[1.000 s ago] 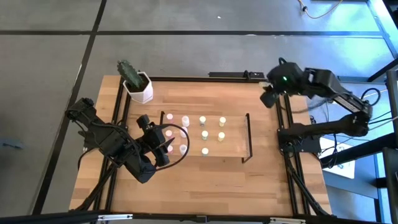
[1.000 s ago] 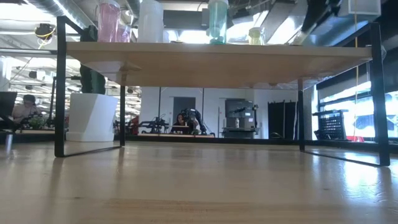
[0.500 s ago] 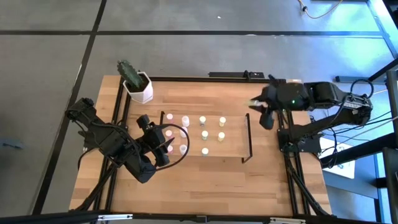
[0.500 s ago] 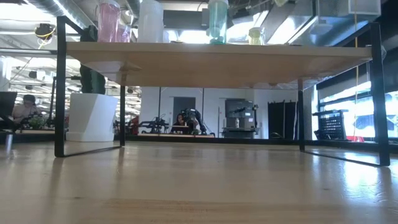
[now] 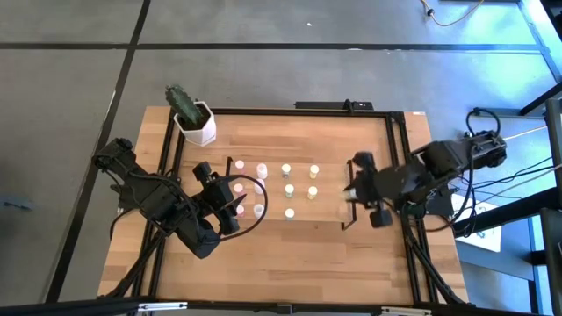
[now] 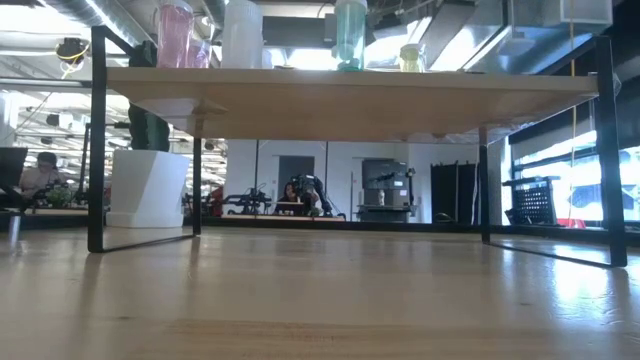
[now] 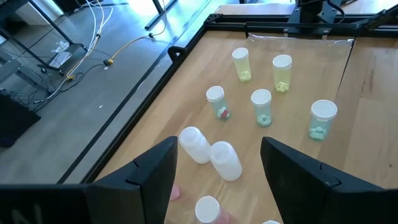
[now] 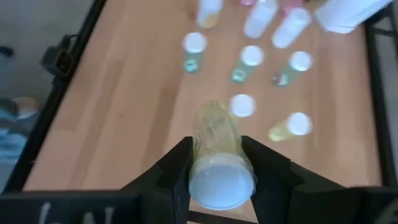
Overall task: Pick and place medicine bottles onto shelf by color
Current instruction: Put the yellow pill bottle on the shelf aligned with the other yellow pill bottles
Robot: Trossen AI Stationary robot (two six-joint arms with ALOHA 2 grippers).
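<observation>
The light-wood shelf (image 5: 332, 209) with black end frames stands mid-table and carries several small capped bottles: pink ones (image 5: 239, 165) at its left, pale green ones (image 5: 286, 170) in the middle, yellow ones (image 5: 313, 171) at its right. My right gripper (image 5: 351, 189) is above the shelf's right end, shut on a yellow bottle (image 8: 216, 142). My left gripper (image 5: 235, 198) is over the shelf's left end, open and empty, its fingers (image 7: 155, 171) above the pink bottles (image 7: 225, 160). In the low view the shelf board (image 6: 340, 95) shows edge-on with bottles (image 6: 350, 30) on top. My right gripper pinches the yellow bottle between its two fingers (image 8: 179, 163), on the bottle's sides near its cap end (image 8: 211, 163). The bottle lies along the fingers, its pale cap (image 8: 221, 185) toward the wrist and its bottom forward. It is lifted clear above the shelf.
A white hexagonal pot with a cactus (image 5: 195, 121) stands at the table's far left corner, left of the shelf. Black rails (image 5: 397, 158) run along the table's edges. Bare tabletop (image 5: 299, 254) lies near of the shelf.
My right gripper has swung from the table's far right corner toward the near edge and leftward, reaching the shelf's right end. My left gripper and the bottles on the shelf have stayed put.
</observation>
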